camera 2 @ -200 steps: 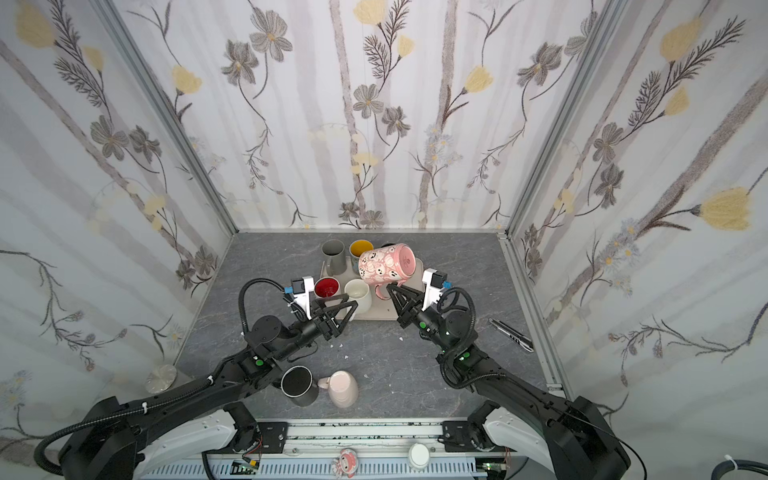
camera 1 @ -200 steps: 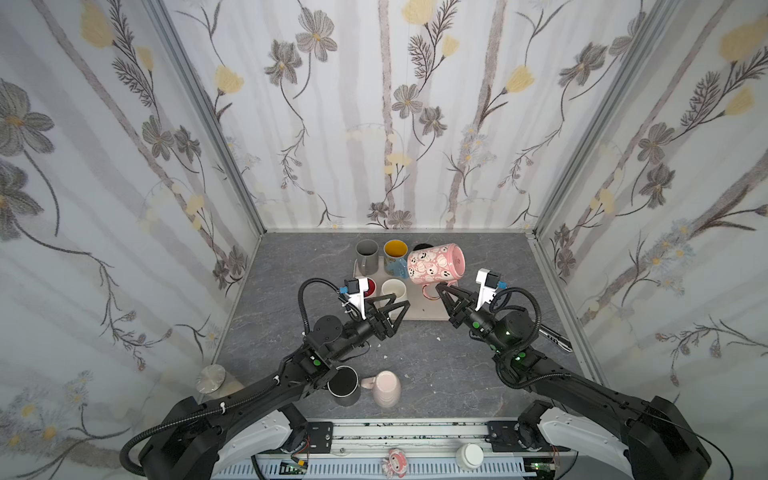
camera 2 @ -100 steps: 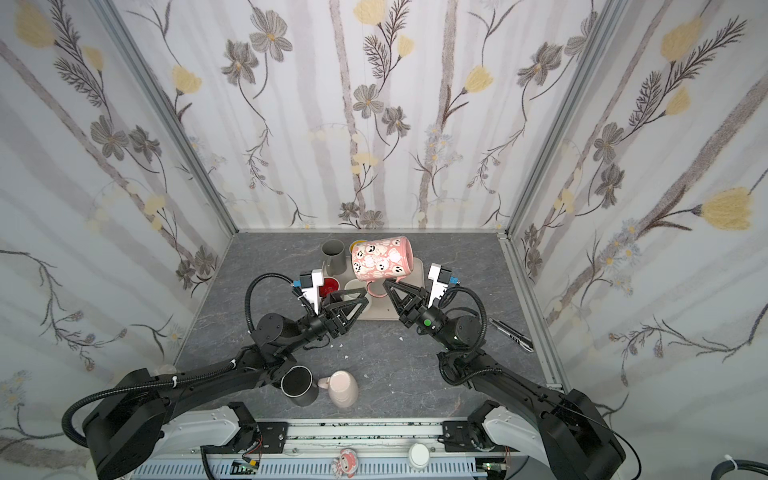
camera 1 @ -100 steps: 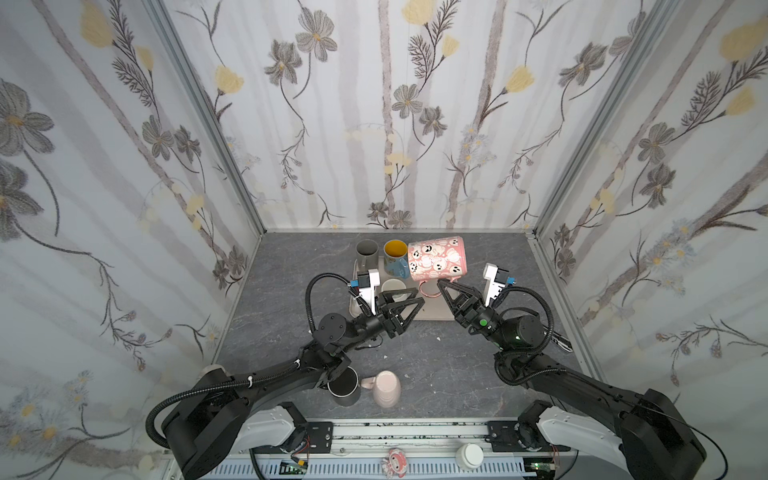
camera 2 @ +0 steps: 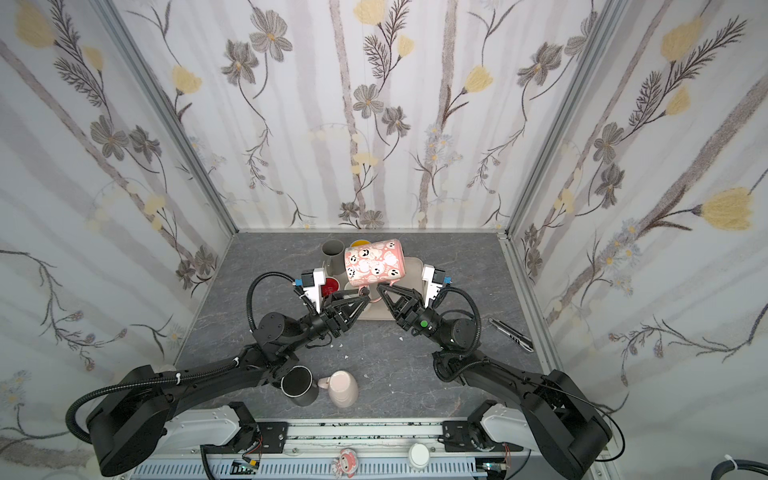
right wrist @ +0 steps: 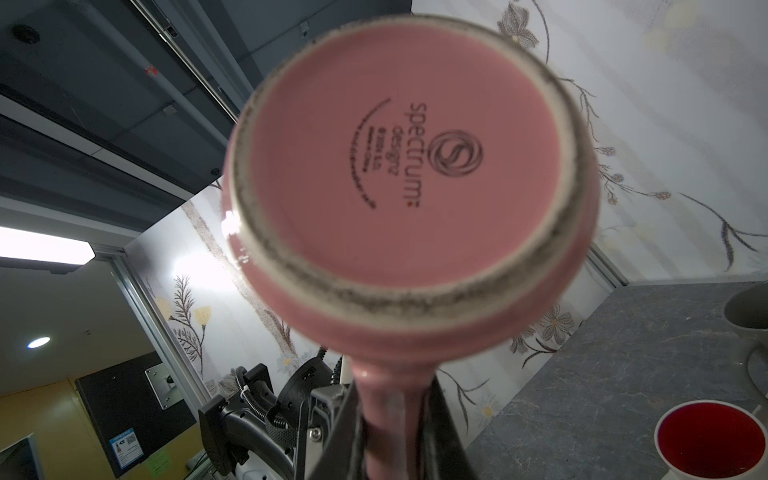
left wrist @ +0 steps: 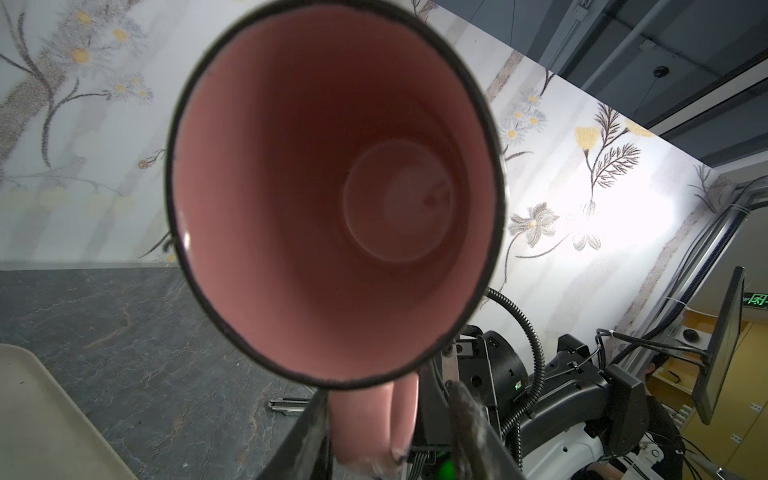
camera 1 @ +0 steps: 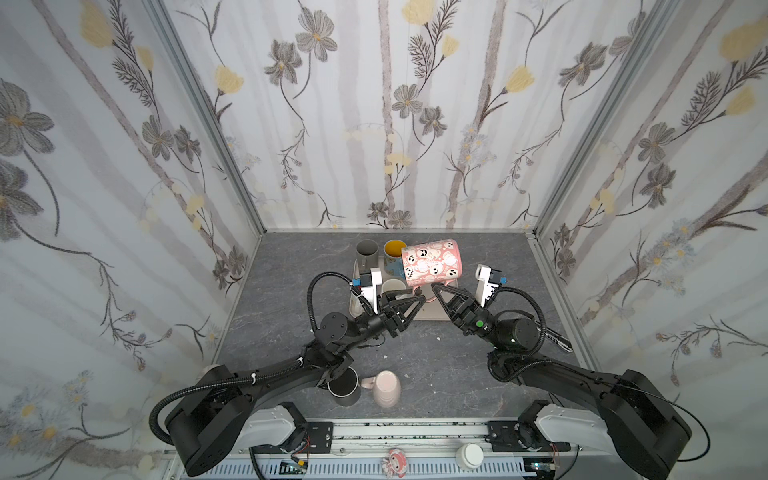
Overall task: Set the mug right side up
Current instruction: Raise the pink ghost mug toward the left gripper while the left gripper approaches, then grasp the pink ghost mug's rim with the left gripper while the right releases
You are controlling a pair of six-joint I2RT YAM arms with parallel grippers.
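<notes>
place: robotics lab | evidence: flower-papered booth walls, mounting rail, monitor beyond

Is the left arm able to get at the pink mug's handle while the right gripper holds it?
Probably yes. The left gripper has a finger on each side of the handle. The right gripper pinches the same handle, so room is tight.

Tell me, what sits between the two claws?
The handle of the mug, pinched by the right gripper, with the left gripper straddling it; clearest in the left wrist view.

Beige tray, grey cup, black mug, pale pink cup
</notes>
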